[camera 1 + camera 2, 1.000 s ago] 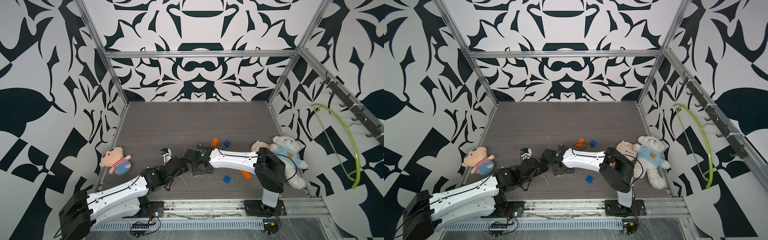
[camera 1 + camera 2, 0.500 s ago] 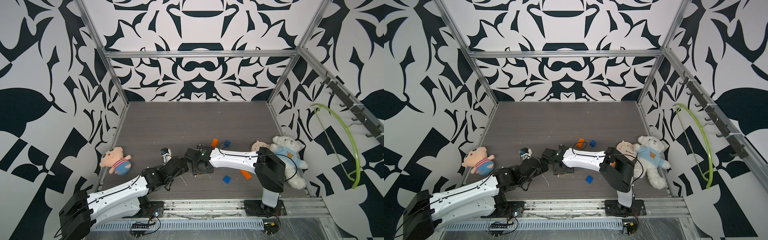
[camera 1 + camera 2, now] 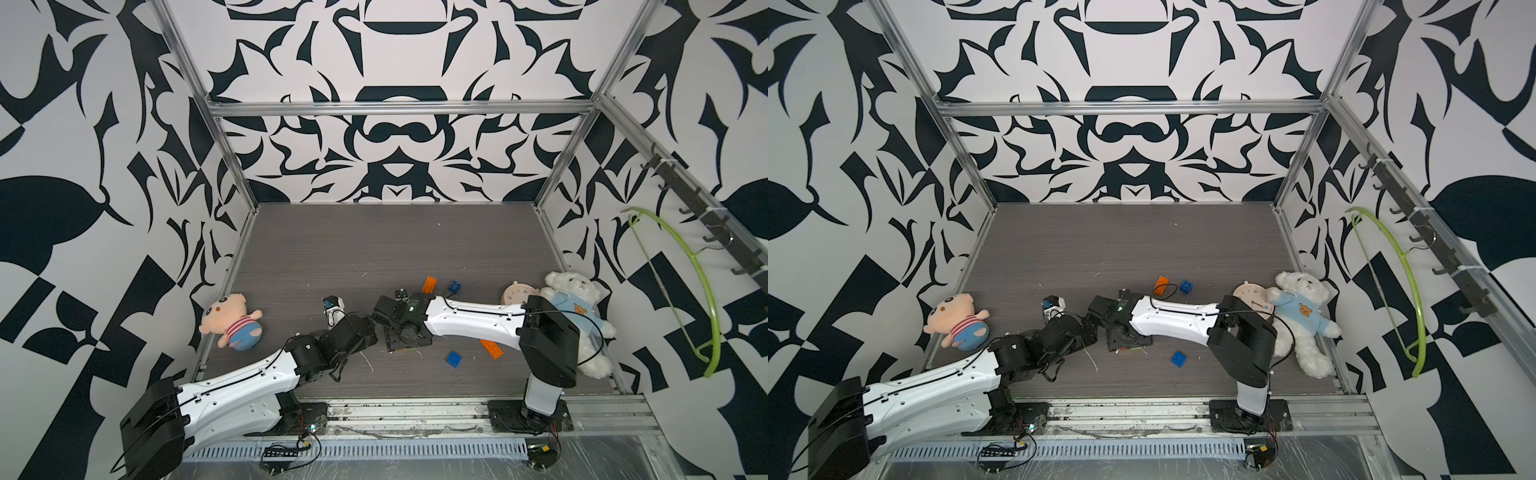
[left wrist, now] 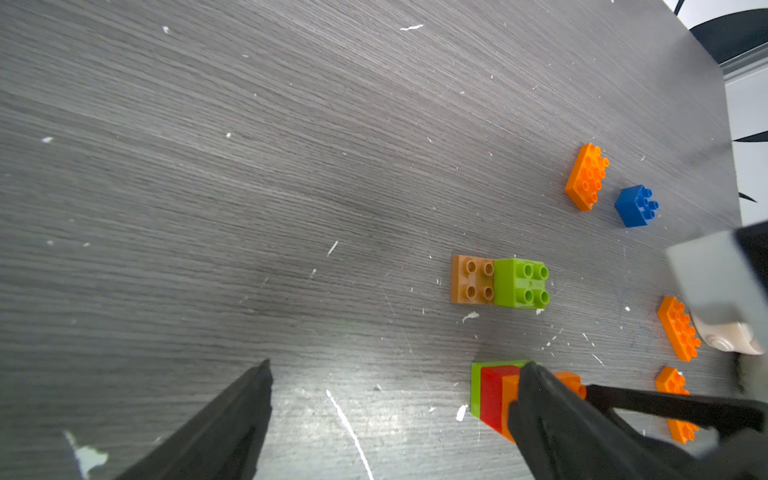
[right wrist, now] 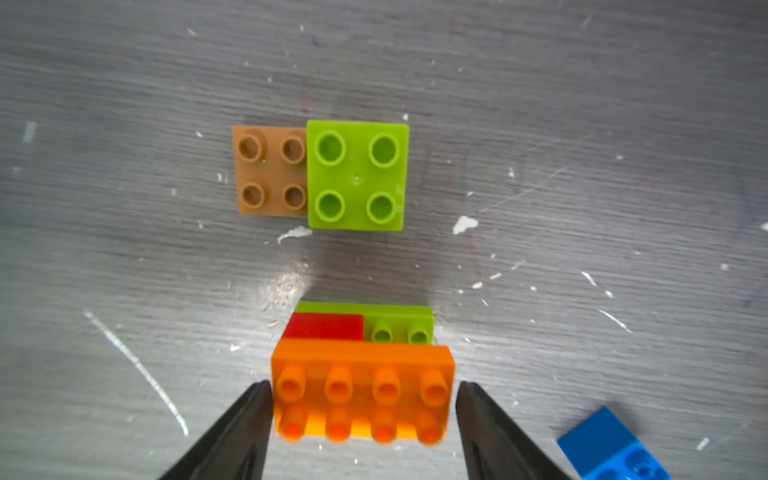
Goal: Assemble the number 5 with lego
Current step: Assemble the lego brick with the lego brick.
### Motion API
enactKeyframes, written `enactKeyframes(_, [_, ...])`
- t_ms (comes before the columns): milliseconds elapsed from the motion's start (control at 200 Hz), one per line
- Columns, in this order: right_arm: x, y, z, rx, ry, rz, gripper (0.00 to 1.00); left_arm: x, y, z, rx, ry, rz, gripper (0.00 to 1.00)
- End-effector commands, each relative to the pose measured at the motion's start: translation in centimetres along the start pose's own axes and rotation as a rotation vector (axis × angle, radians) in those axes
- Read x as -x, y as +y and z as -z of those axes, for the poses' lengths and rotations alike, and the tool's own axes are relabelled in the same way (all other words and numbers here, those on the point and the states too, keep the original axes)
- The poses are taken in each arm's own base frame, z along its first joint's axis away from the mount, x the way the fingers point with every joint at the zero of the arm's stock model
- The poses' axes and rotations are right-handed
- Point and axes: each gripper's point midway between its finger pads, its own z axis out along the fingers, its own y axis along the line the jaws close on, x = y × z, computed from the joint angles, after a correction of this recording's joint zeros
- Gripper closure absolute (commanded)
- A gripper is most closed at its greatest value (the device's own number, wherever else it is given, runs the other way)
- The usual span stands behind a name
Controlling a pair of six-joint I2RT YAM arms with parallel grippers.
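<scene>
Right pincer (image 5: 363,386) widened astride one orange brick (image 5: 361,361).

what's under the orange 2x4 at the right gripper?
A red brick sits directly beneath the orange 2x4, and below that is a lime green brick with two studs exposed. How far either runs under the orange is covered.

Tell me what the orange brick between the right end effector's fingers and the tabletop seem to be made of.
Orange brick: hard moulded plastic, smooth and slightly glossy; crisp edges, uniform colour, highlights on the studs. Tabletop: probably grey wood-grain laminate, satin; printed-looking grain, pale scratches, a glare patch.
</scene>
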Motion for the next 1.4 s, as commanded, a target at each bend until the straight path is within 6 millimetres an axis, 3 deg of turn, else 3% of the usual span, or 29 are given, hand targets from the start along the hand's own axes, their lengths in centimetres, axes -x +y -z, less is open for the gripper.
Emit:
enactKeyframes(0, [0.8, -0.5, 1.5, 0.020, -0.045, -0.011, 0.23, 0.6, -1.5, 0.2, -0.032, 0.003, -0.020, 0.01])
enactKeyframes(445, [0.3, -2.7, 0.3, -0.032, -0.018, -0.042, 0.23, 0.1, -2.3, -0.4, -0.031, 0.038, -0.049, 0.01])
enactKeyframes(840, [0.2, -2.5, -0.8, -0.034, 0.004, -0.036, 0.23, 0.2, -1.9, -0.3, -0.020, 0.029, -0.034, 0.01])
enactKeyframes(1395, [-4.3, -5.6, -4.2, -0.233, 0.140, 0.036, 0.24, -0.1, -1.3, -0.5, -0.002, 0.031, -0.028, 0.01])
